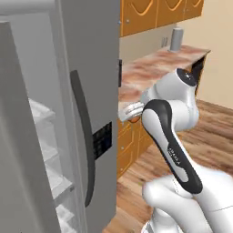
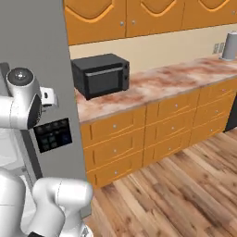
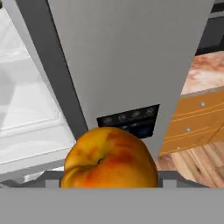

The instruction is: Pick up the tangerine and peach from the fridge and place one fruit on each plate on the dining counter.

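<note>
1. The tall grey fridge (image 1: pixel 86 91) stands closest to me, taking up the left of the left base view; one door hangs open, and the pale interior with its clear glass shelves (image 1: pixel 43 113) shows behind it. A long dark handle (image 1: pixel 84 145) runs down the closed grey door, with a small black control panel (image 1: pixel 102 139) beside it.
2. Just right of the fridge runs the wall counter with a pink-brown marbled stone top (image 2: pixel 157 85) and orange wooden drawers (image 2: pixel 139 139) beneath; orange upper cabinets (image 2: pixel 129 18) hang above it.
3. The floor is warm brown wood planking (image 2: pixel 176 194).
4. The white arm with dark joints (image 1: pixel 170 136) rises in front of the fridge door, its upper part bent toward the door's edge.
5. A boxy black microwave (image 2: pixel 101 75) sits on the counter, near the fridge.
6. A small grey cylindrical kettle-like vessel (image 2: pixel 229 46) stands at the counter's far end.
7. The round red-orange peach with yellow patches (image 3: pixel 109 159) sits right at the gripper (image 3: pixel 109 181) in the hand view, out in front of the closed grey door and its control panel, with the open fridge interior off to one side. The fingers show on either side of the fruit, and the hand appears to be pinching the peach.
</note>
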Controlling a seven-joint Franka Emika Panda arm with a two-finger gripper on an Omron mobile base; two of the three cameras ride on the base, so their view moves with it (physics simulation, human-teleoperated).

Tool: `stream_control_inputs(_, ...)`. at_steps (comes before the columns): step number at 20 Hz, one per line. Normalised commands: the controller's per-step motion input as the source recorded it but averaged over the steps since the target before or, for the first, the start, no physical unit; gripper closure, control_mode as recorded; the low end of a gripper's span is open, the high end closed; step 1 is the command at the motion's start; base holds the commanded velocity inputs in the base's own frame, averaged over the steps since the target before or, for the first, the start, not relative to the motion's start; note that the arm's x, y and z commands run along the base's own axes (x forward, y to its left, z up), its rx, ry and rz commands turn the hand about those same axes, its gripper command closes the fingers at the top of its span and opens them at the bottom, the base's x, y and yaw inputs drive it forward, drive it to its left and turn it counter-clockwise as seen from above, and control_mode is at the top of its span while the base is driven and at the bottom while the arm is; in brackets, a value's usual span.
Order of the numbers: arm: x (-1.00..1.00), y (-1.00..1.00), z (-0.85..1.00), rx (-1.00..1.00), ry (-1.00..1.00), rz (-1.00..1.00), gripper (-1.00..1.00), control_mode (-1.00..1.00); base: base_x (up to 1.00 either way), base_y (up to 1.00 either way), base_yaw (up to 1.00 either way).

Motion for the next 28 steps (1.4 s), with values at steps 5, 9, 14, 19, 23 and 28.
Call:
stream_control_inputs(5,0.00,0.00,0.00,0.00,0.00,0.00,1.00,1.00,0.00,0.02,-1.00)
stream_control_inputs(9,0.00,0.00,0.00,0.00,0.00,0.00,1.00,1.00,0.00,0.02,-1.00)
stream_control_inputs(14,0.00,0.00,0.00,0.00,0.00,0.00,1.00,1.00,0.00,0.02,-1.00)
stream_control_inputs(19,0.00,0.00,0.00,0.00,0.00,0.00,1.00,1.00,0.00,0.01,-1.00)
stream_control_inputs(23,0.00,0.00,0.00,0.00,0.00,0.00,1.00,1.00,0.00,0.01,-1.00)
stream_control_inputs(28,0.00,0.00,0.00,0.00,0.00,0.00,1.00,1.00,0.19,0.00,-0.78)
